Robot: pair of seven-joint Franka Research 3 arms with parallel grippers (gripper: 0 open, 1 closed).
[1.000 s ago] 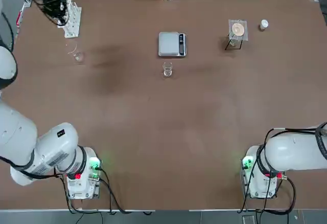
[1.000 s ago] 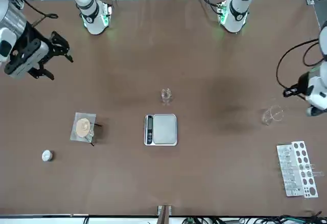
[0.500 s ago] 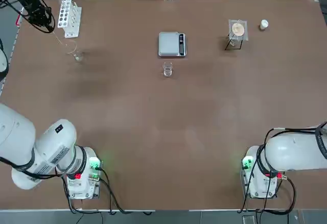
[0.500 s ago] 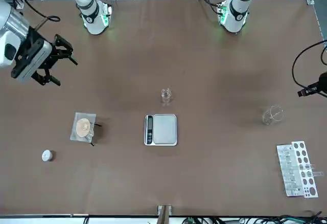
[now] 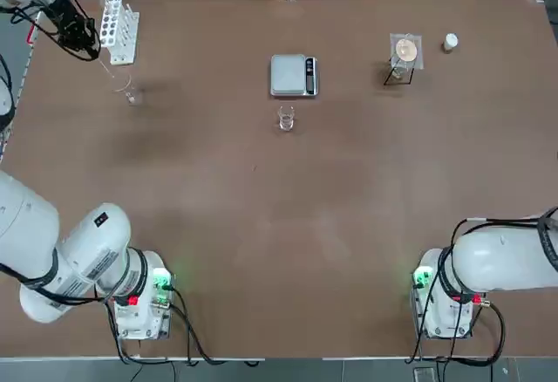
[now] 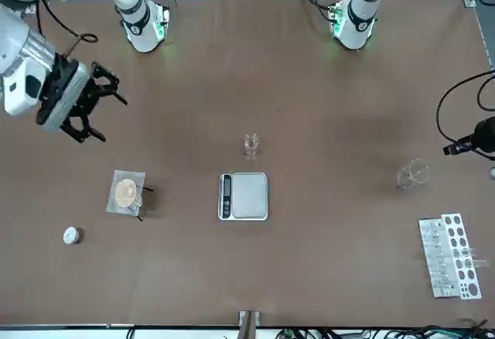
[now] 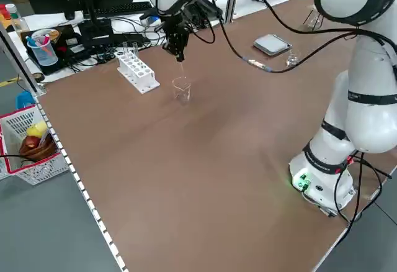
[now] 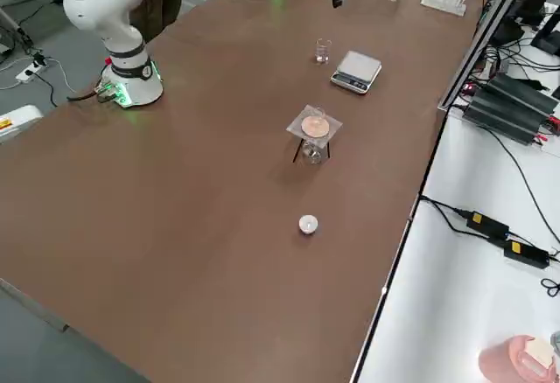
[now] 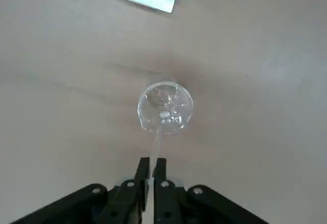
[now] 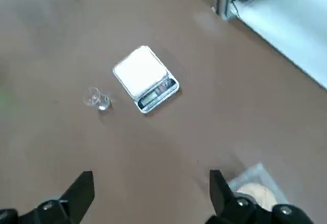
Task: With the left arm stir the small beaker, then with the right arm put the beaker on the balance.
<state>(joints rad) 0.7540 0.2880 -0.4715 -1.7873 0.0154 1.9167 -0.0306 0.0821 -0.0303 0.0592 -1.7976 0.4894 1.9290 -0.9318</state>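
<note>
Right gripper point(image 6: 114, 119) shows in the front view, beyond the top view's frame. It is over the table's far right part, fingers spread wide, nothing between them. Left gripper point(image 9: 153, 160) is at the far left, near the white rack point(image 6: 451, 257), closed on a thin clear rod point(image 9: 157, 141). The wrist view gives the rod plainly; from overhead it is a faint line.

Small beaker point(image 5: 286, 119) stands just beside the balance point(image 5: 294, 76), on the robot's side of it, apart from the platter. Upright, mouth up, long axis vertical; the right wrist view [small beaker there too] separates rim from base better than the overhead one.

Balance lies flat, longer way running left to right, display strip on the robot's right. Right side view shows its casing edge.

Wider beaker point(image 9: 165, 107) is upright under the left gripper, open end up. Rod slants down to its rim; whether the tip is inside, cannot tell. Its glass is faint from overhead.

Left wrist view cuts the rack to one corner. Right wrist view has the disc-topped stand point(image 8: 315, 132) partly behind a finger; the right side view shows its legs. White cap point(image 8: 308, 224) sits near it, outside the right wrist view.
</note>
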